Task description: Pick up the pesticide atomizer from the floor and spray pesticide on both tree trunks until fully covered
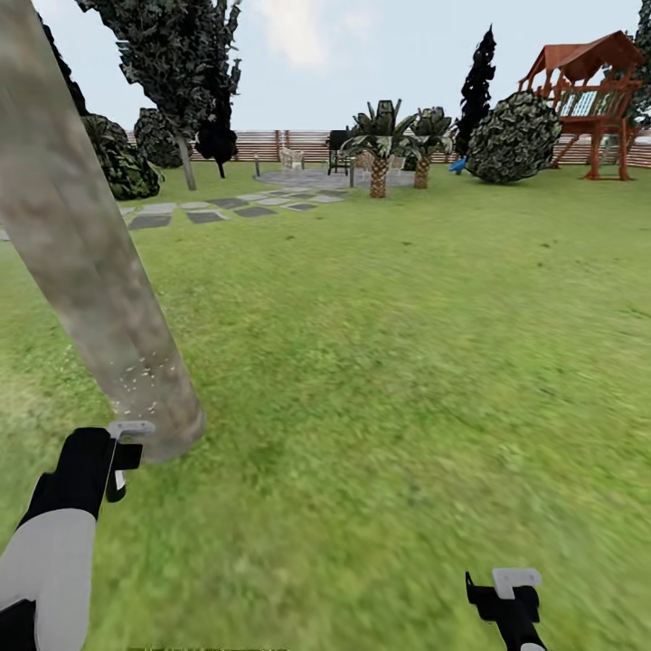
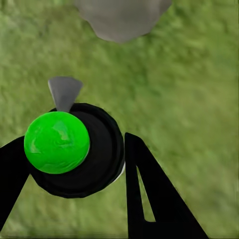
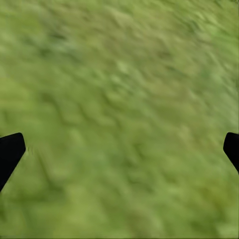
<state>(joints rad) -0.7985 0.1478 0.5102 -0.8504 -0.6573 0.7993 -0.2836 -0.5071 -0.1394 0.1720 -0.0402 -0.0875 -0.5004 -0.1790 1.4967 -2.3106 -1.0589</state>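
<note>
The garden is a wide lawn closed by a slatted wooden fence, with grey stepping slabs, a round paved patch, two short palms and a red play structure at the far side. The floor under the robot is plain grass.

**Position of the task item.** The pesticide atomizer is off the floor and held in the left tool. In the left wrist view it presents a glossy green rounded top on a black round body, with a grey nozzle tip pointing toward the base of the near tree trunk. The dark fingers sit against both sides of the body, clenched on it. In the head view the left tool stands just beside the trunk foot.

**Spray state.** Fine white specks of pesticide show on the lower trunk; the upper part looks bare, so coverage is judged partial. A second tree stands well apart, near the slabs.

**Handling.** The atomizer appears rigid and probably light. Its smooth round body may rotate or slip in a two-finger grip; hold it across the black body, below the green top, clear of the nozzle.

**Right tool.** The right tool hangs over grass, fingers spread wide, carrying nothing.
</note>
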